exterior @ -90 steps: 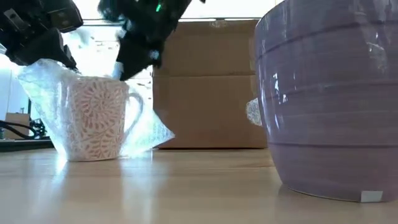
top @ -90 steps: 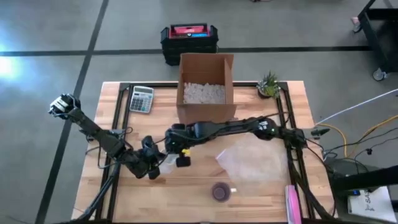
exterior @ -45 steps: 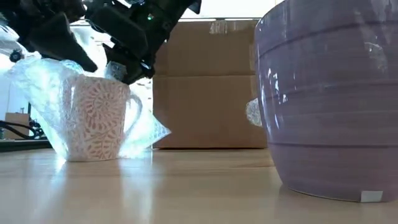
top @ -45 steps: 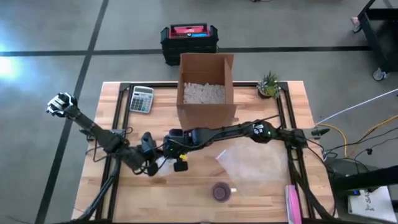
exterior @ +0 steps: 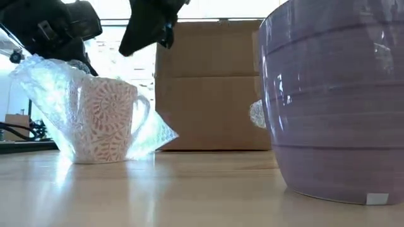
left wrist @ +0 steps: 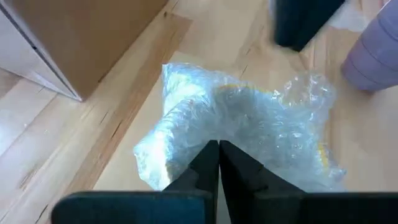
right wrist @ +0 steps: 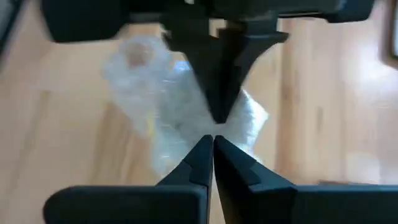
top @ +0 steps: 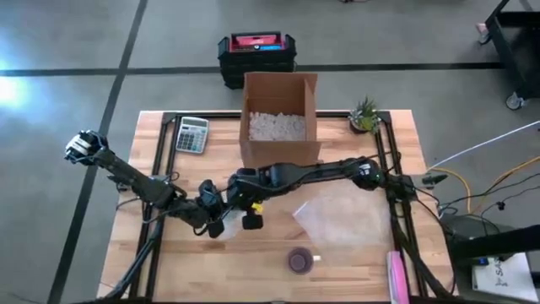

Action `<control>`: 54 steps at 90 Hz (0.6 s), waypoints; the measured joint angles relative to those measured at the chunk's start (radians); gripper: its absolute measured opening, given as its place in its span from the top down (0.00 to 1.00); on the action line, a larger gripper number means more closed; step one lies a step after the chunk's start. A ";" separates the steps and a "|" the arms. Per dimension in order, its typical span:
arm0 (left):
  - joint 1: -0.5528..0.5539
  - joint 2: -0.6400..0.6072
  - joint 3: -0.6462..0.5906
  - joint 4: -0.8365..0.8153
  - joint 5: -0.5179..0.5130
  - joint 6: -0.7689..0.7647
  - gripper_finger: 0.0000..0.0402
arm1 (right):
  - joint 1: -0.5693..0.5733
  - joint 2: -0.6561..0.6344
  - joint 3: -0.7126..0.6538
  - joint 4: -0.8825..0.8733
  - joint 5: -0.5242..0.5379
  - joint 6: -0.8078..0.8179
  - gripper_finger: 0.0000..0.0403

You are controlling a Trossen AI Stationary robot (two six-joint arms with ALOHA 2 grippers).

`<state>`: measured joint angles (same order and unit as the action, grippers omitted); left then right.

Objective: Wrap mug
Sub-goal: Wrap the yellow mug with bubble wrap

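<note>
Since half a second ago: right gripper [top: 240, 201] has lifted clear of the white patterned ceramic mug [exterior: 106, 120] in the low view, and the mug still stands upright.

Light wooden table [top: 270, 270]: bears all items below.

Open brown cardboard box [top: 280, 118]: far centre, holding white packing fill [top: 276, 127].

Clear bubble wrap sheet, spare [top: 333, 218]: lying flat, right of centre.

Right arm [top: 321, 173]: reaches leftward across the table's middle; its fingers are pressed together with nothing between them, above the wrapped mug.

Left arm [top: 135, 177]: comes in from the left; left gripper [top: 213, 218] sits at the wrap's left side, fingers closed together; whether they pinch the film cannot be told.

Crumpled bubble wrap [exterior: 44, 101]: gathered around the mug's back and sides, front uncovered.

Mug: left of centre, near the box's front, between the two grippers.

Grey calculator [top: 192, 134]: far left.

Purple ribbed cup [top: 299, 260]: near edge, centre.

Small green potted plant [top: 364, 115]: far right.

Pink object [top: 396, 277]: near right corner.
</note>
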<state>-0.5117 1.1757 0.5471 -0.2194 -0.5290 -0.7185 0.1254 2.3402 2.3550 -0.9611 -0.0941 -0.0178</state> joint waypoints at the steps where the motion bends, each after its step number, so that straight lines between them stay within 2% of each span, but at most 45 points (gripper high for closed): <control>1: 0.000 -0.002 0.000 0.000 0.000 0.000 1.00 | 0.001 0.002 -0.001 -0.002 -0.011 0.002 1.00; 8: 0.000 -0.017 0.000 0.000 -0.002 0.004 1.00 | 0.009 0.031 -0.007 0.002 -0.072 0.008 1.00; 21: 0.000 -0.035 -0.002 0.000 -0.001 0.004 1.00 | 0.012 0.083 -0.004 0.042 -0.063 0.009 1.00; 32: 0.000 -0.035 -0.003 0.005 -0.003 0.001 1.00 | 0.005 0.114 -0.002 0.086 0.019 0.017 1.00; 54: 0.000 -0.034 -0.004 0.030 0.012 0.027 1.00 | -0.009 0.112 -0.004 0.080 0.042 0.008 1.00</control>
<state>-0.5121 1.1419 0.5426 -0.1898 -0.5169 -0.6918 0.1169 2.4525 2.3512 -0.8809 -0.0525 -0.0097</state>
